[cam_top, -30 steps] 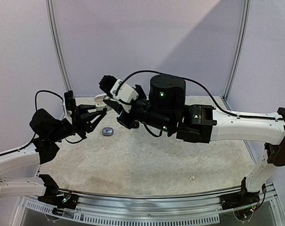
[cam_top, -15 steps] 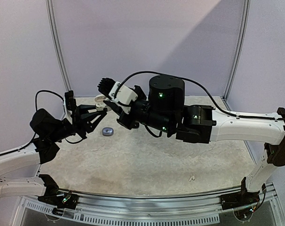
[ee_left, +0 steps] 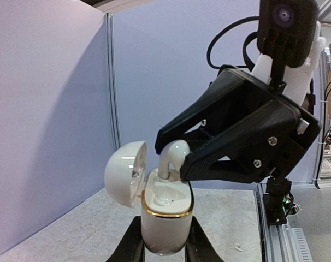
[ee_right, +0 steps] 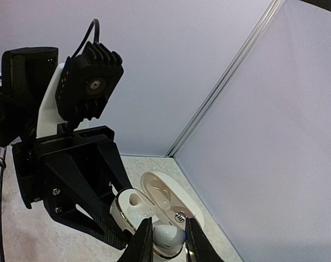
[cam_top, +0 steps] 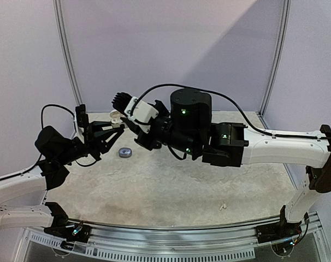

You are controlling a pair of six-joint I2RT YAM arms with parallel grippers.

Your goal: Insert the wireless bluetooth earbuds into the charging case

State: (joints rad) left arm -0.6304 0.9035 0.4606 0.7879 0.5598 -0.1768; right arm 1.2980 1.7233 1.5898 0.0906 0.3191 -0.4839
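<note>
My left gripper (ee_left: 164, 248) is shut on the white charging case (ee_left: 164, 215) with a gold rim, holding it upright above the table with its lid (ee_left: 125, 173) open to the left. My right gripper (ee_right: 166, 240) is shut on a white stemmed earbud (ee_right: 168, 237). Its stem stands in the case's far slot (ee_left: 166, 164); the near slot (ee_left: 168, 195) is empty. In the top view the two grippers meet at the case (cam_top: 117, 121) at the back left. A second small white earbud (cam_top: 223, 207) lies on the table at the front right. No black or purplish earbuds show.
A small round grey disc (cam_top: 124, 152) lies on the speckled table below the grippers. Metal frame posts (cam_top: 67, 60) and purple walls stand behind. The right arm (cam_top: 275, 144) stretches across the table from the right.
The right gripper with the earbud has shifted slightly left and down toward the case. The left gripper and case have held still.
</note>
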